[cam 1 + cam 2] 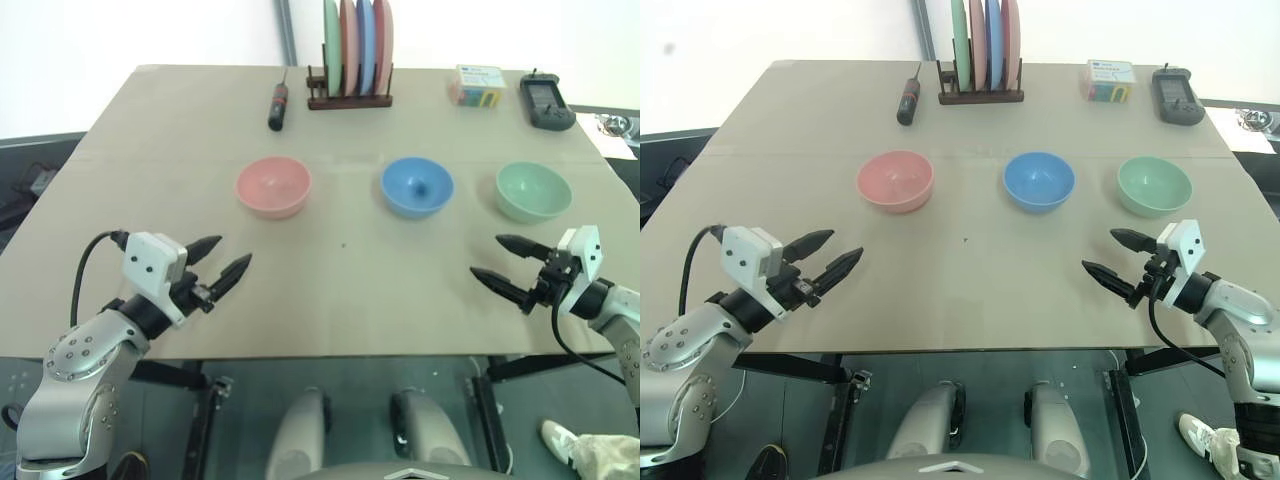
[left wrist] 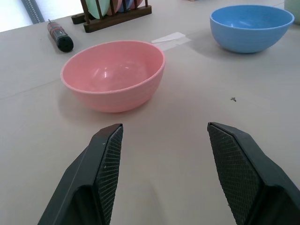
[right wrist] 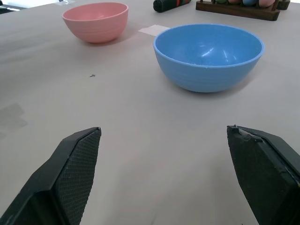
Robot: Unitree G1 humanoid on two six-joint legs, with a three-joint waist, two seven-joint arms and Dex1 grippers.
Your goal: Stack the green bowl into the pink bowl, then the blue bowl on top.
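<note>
Green bowl (image 1: 533,191) beyond right pincer (image 1: 509,263)

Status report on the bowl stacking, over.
Left gripper and right gripper open, empty, short of the bowls. Pink bowl, blue bowl, green bowl in a row, apart, unstacked. Nothing in the way.
</note>
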